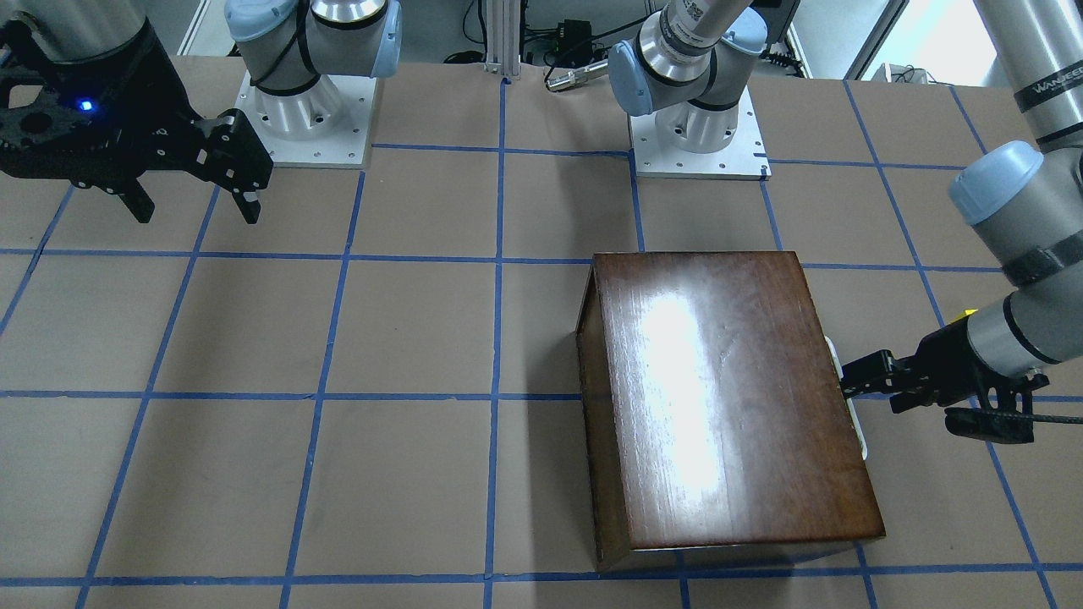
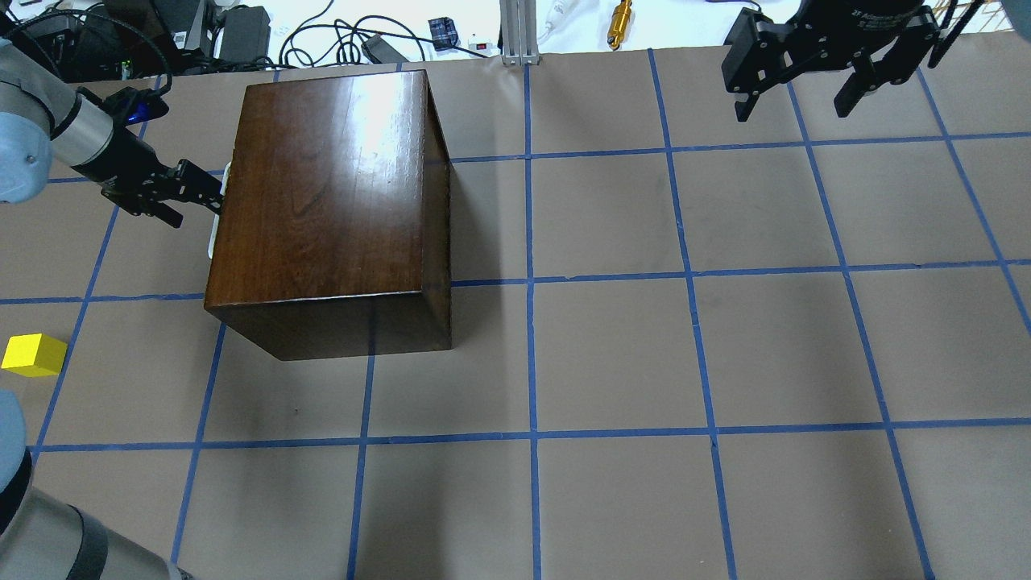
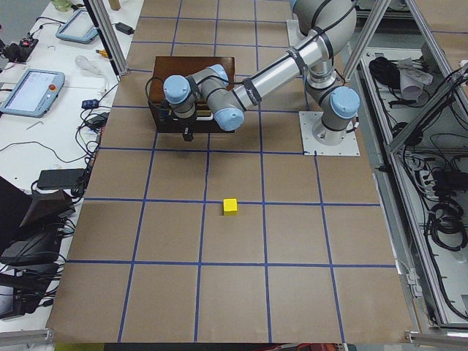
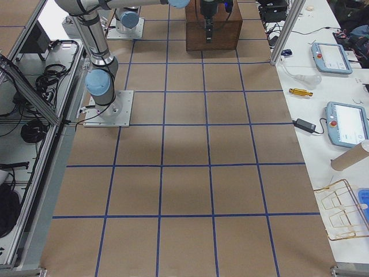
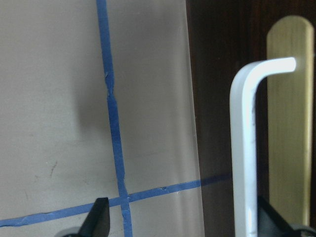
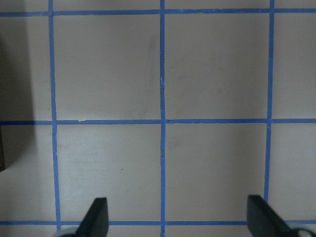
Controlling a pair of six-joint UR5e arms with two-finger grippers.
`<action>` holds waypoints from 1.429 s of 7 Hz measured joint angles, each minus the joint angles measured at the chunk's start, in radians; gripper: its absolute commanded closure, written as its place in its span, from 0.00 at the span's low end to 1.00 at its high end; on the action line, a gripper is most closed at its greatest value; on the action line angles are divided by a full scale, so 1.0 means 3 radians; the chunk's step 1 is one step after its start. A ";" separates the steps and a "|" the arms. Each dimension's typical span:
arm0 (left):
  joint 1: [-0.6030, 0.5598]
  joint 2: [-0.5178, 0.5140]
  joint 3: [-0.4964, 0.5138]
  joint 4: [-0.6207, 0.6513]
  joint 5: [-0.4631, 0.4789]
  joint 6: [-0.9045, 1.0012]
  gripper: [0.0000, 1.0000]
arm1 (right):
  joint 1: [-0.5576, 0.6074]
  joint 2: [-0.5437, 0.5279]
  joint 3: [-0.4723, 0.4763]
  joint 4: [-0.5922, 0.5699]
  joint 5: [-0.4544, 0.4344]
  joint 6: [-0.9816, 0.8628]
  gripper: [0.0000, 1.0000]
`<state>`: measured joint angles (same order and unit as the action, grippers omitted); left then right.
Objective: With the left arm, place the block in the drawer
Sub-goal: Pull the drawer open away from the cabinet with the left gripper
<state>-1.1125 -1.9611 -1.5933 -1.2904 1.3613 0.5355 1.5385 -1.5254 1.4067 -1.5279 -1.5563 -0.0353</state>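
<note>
The yellow block lies on the table near the robot's left side, also in the exterior left view, well apart from the dark-brown cabinet. The drawer is closed; its dark front and pale metal handle fill the right part of the left wrist view. My left gripper is open at the cabinet's handle side, and the handle stands between its fingertips, close to one of them. My right gripper is open and empty, held above the table far from the cabinet.
The brown table carries a blue tape grid. Cables and small tools lie past its far edge. Both arm bases stand on white plates at the robot's side. Tablets lie beside the table.
</note>
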 measured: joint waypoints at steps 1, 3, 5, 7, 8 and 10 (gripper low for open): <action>0.0028 0.0002 0.0009 0.0010 0.0098 0.0005 0.00 | 0.0000 0.0000 0.0000 0.0000 0.0000 0.0000 0.00; 0.0099 0.0001 0.0014 0.0016 0.0171 0.0025 0.00 | 0.0000 -0.0002 0.0000 0.0000 -0.0002 0.0000 0.00; 0.0175 -0.0005 0.0018 0.0016 0.0180 0.0034 0.00 | 0.0000 -0.0002 0.0000 0.0000 0.0001 0.0000 0.00; 0.0264 -0.0013 0.0024 0.0015 0.0165 0.0028 0.00 | 0.0000 0.0002 0.0000 0.0000 0.0002 0.0000 0.00; 0.0311 -0.0018 0.0031 0.0013 0.0155 0.0027 0.00 | 0.0000 0.0002 0.0000 0.0000 0.0001 0.0000 0.00; 0.0412 -0.0022 0.0061 -0.0001 0.0147 0.0027 0.00 | 0.0000 0.0001 0.0000 0.0000 0.0000 0.0000 0.00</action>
<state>-0.9889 -1.9678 -1.5751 -1.2906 1.4054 0.5437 1.5386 -1.5253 1.4067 -1.5278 -1.5563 -0.0353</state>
